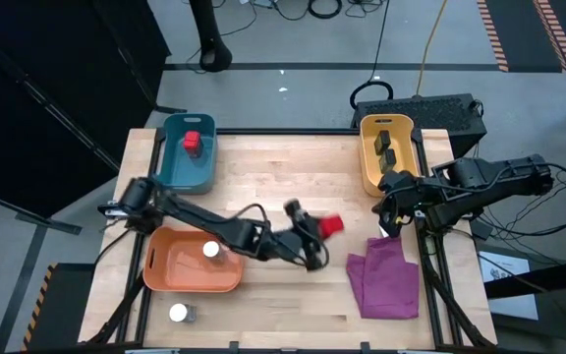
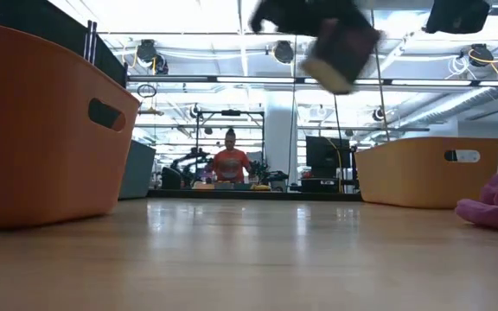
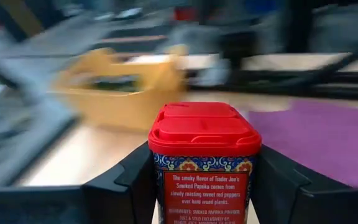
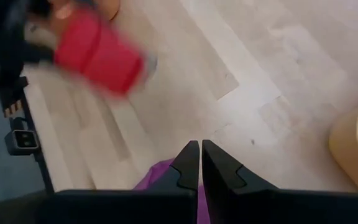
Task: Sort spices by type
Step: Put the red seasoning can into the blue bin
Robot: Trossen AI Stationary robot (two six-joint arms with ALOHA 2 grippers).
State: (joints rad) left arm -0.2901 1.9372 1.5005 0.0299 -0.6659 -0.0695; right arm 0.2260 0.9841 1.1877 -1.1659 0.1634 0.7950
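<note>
From above, the left gripper (image 1: pixel 320 234) carries a red spice tin (image 1: pixel 331 225) over the table, just beside the purple cloth (image 1: pixel 385 278). Its wrist view shows the jaws clamped on the tin. The right gripper (image 4: pixel 200 163), jaws together, waits above the cloth. Next, likely, comes delivery to the teal bin (image 1: pixel 173 167), beside the matching red tin (image 1: pixel 193 142).

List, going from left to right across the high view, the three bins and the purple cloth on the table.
Teal bin → orange bin → purple cloth → yellow bin. The orange and teal bins overlap in span; the order goes by their centres, as with the cloth and the yellow bin.
</note>
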